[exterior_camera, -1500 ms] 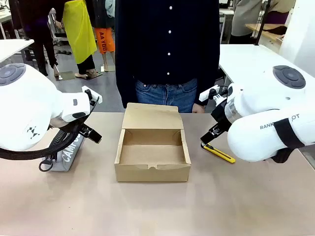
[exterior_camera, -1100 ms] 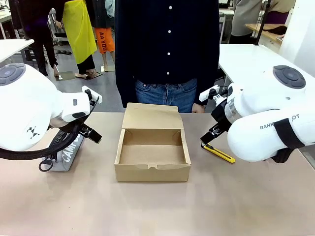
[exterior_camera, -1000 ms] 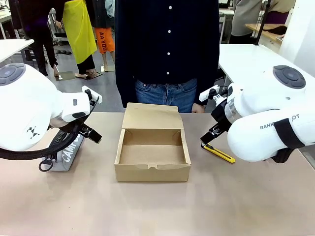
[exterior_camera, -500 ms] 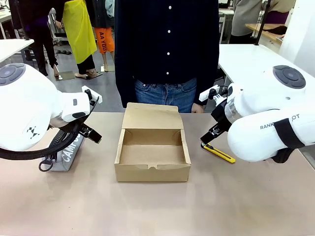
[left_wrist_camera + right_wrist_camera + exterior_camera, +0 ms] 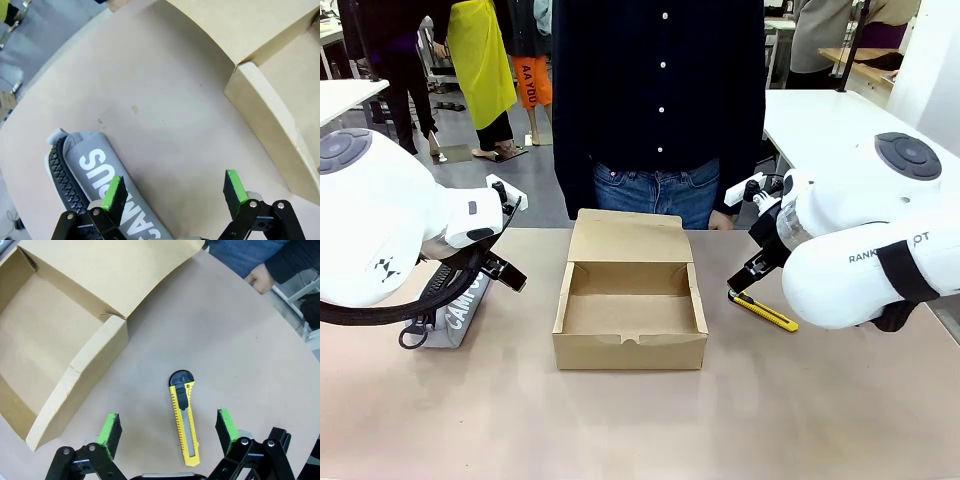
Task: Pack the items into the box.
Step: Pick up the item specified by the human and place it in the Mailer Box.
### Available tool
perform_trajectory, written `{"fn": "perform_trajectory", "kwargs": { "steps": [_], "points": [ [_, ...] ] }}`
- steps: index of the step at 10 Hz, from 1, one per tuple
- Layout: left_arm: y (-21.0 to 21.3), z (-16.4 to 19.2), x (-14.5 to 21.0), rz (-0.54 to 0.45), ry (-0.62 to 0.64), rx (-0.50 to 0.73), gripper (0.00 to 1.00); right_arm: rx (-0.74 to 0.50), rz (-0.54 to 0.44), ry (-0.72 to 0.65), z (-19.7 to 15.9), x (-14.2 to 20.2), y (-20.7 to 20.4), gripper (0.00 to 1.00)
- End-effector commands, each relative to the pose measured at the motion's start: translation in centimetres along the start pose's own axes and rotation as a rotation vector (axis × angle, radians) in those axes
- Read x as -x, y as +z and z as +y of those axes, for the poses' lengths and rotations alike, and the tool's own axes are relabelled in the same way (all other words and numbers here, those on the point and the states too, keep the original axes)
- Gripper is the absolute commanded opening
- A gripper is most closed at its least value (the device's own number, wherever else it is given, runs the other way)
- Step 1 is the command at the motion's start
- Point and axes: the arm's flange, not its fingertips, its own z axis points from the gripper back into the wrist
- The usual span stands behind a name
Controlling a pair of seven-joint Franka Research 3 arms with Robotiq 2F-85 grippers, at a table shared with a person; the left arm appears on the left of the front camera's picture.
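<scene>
Light, stiff, likely slick, the utility knife (image 5: 183, 424) (flat on the worktop (image 5: 240, 340)) suits a mid-body pinch by the wide-spread right jaws.

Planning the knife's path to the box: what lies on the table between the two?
Only bare tabletop lies between the utility knife and the box; the right wrist view shows this.

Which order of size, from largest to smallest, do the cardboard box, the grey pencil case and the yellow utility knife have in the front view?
1. cardboard box: clearly the largest.
2. pencil case: partly hidden by the left arm, yet it looks bulkier than the knife.
3. utility knife: slim, the smallest.
</scene>
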Motion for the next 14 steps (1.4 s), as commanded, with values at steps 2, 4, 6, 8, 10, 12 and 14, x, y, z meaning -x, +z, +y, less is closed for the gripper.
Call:
{"fn": "perform_trajectory", "kwargs": {
  "steps": [2, 4, 6, 8, 10, 12, 14],
  "points": [
    [1.6, -0.8, 0.0, -0.025, -0.006, 0.037, 1.00, -0.074, 0.013, -0.040, -0.7, 0.2, 1.7, 1.00],
    [4.7, -1.1, -0.8, -0.025, 0.077, 0.087, 1.00, -0.098, 0.010, -0.092, -2.0, 0.7, 4.2, 1.00],
    [9.2, -0.7, -1.4, 0.020, 0.347, 0.109, 1.00, -0.208, 0.001, -0.118, -4.6, 2.4, 7.9, 1.00],
    [14.2, 2.1, 0.0, -0.075, 0.459, 0.278, 1.00, -0.341, -0.010, -0.199, -8.4, 5.1, 11.8, 1.00],
    [17.0, 8.4, 2.4, -0.137, 0.563, 0.610, 1.00, -0.551, -0.111, -0.427, -13.7, 9.0, 15.0, 1.00],
    [16.4, 15.6, 5.8, -0.160, 0.761, 0.840, 1.00, -0.723, -0.208, -0.714, -18.7, 13.8, 15.9, 1.00],
    [15.7, 22.8, 11.0, -0.210, 0.945, 0.959, 1.00, -0.863, -0.334, -0.980, -23.1, 19.6, 15.6, 1.00]
  ]
}}
